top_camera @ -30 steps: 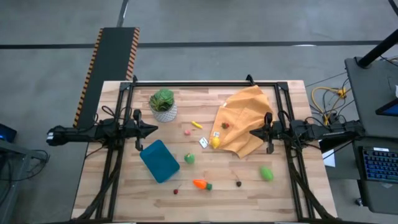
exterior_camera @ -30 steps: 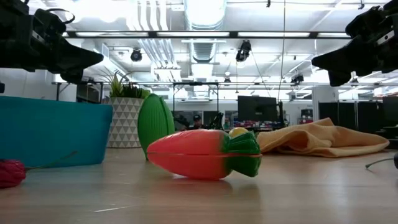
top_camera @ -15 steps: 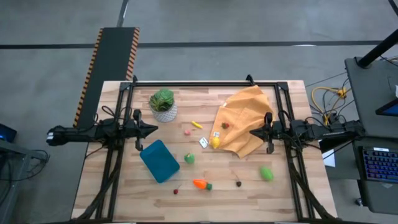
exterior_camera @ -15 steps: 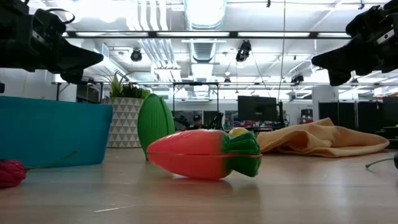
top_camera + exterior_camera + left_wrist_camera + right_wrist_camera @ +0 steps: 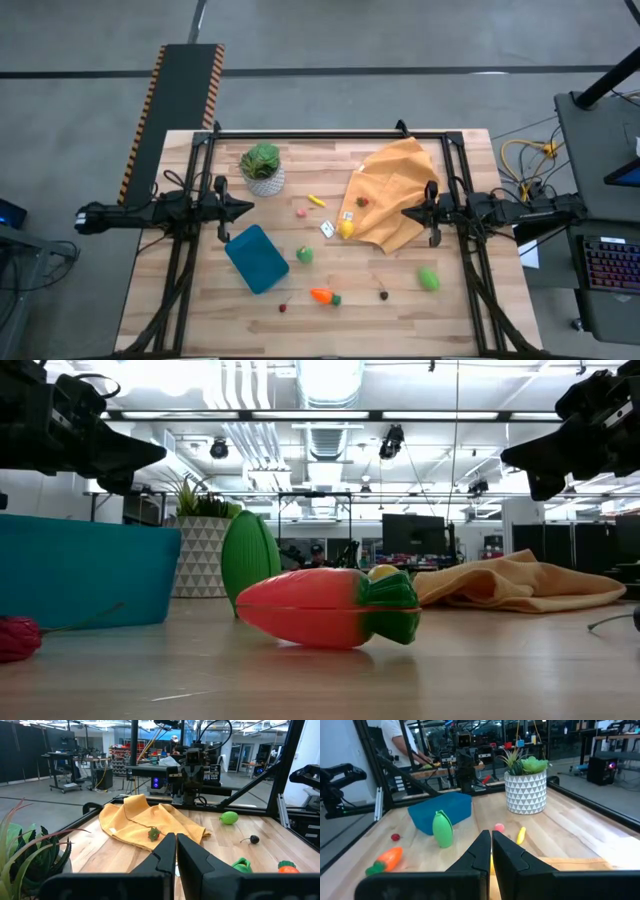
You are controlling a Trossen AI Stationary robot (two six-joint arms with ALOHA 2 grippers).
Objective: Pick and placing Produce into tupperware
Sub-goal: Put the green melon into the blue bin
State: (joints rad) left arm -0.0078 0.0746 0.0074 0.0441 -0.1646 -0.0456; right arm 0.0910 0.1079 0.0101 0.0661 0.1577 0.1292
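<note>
While the teal tupperware (image 5: 257, 258) lies empty near the left front of the surface (image 5: 200, 310), every piece of produce is outside it: a green piece (image 5: 304, 255) just beside it, the carrot (image 5: 323, 296) nearer the front edge, a yellow piece (image 5: 345, 229) at the edge of the orange cloth (image 5: 395, 190), another green piece (image 5: 428, 279) well to the right. Both arms hang above the side edges, the left gripper (image 5: 243, 209) clenched on nothing just behind the tupperware, the right gripper (image 5: 410, 213) likewise clenched and empty over the cloth. Picking looks not yet begun; a gripper must next spread and descend on a piece. Nothing differs from a second ago.
</note>
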